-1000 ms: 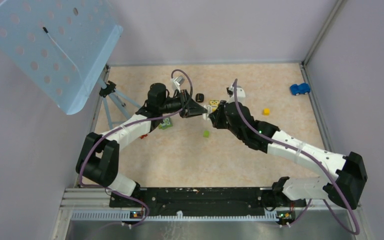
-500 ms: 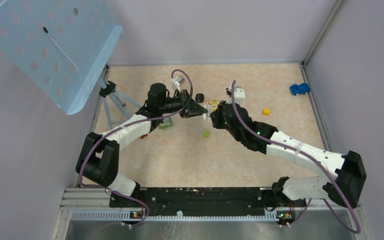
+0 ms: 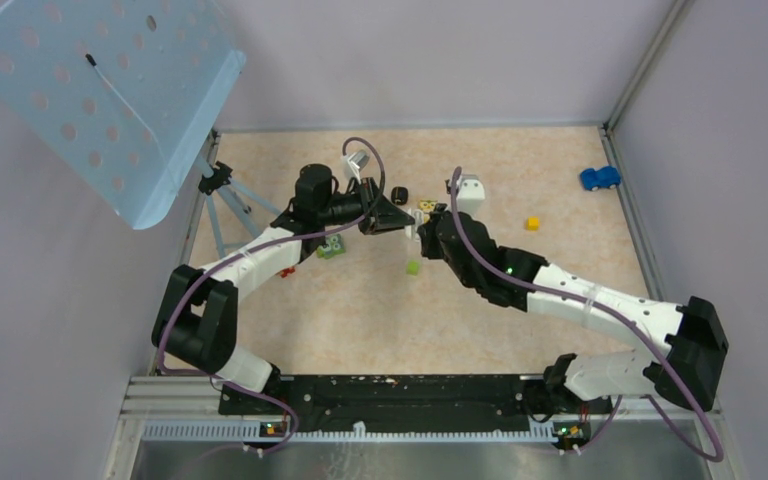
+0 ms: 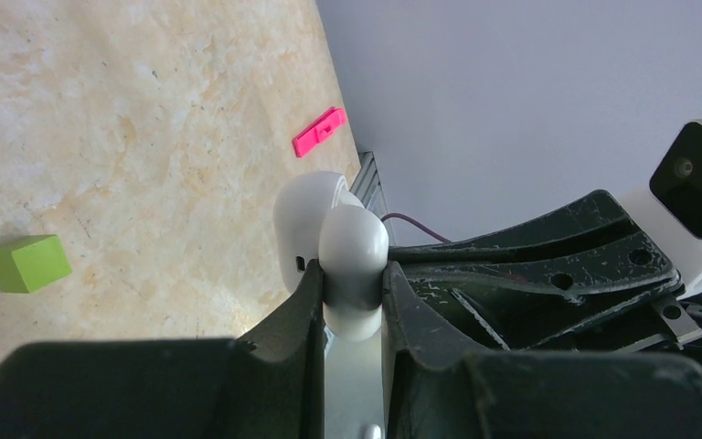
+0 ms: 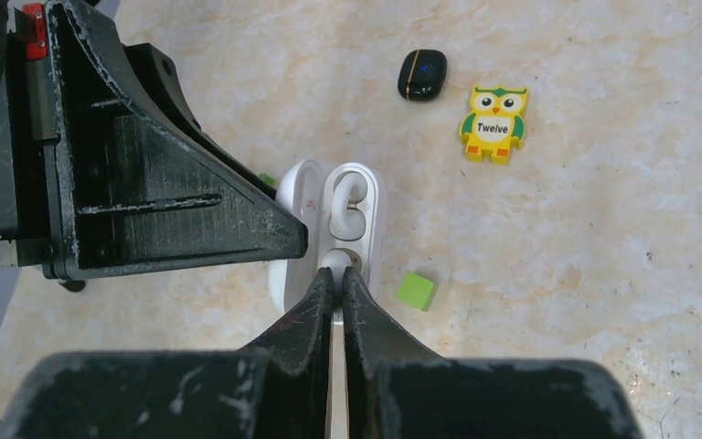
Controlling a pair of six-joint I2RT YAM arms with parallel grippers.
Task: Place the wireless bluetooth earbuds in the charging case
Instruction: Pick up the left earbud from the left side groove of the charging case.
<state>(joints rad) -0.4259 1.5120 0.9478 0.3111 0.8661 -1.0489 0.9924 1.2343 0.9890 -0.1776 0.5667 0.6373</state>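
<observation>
Over the middle of the marbled desk, the two arms met tip to tip: the left arm stretched forward and turned inward with its forearm near level, while the right arm reached across from its own side, wrist tipped downward. The left tool pinched a white charging case by its edge, holding it open and clear of the desk, lid on the left arm's side and open face turned up toward the right tool. That tool, its fingers pressed together with only a sliver between them, stood right at the case's near socket and lay in line with the case's long axis, so the push to come appeared to run straight along its own length. What looked like a white earbud sat at those tips in the near socket; whether the fingers gripped it or merely bore on it could not be told. A second earbud, a white hooked shape, seemed to lie seated in the far socket
</observation>
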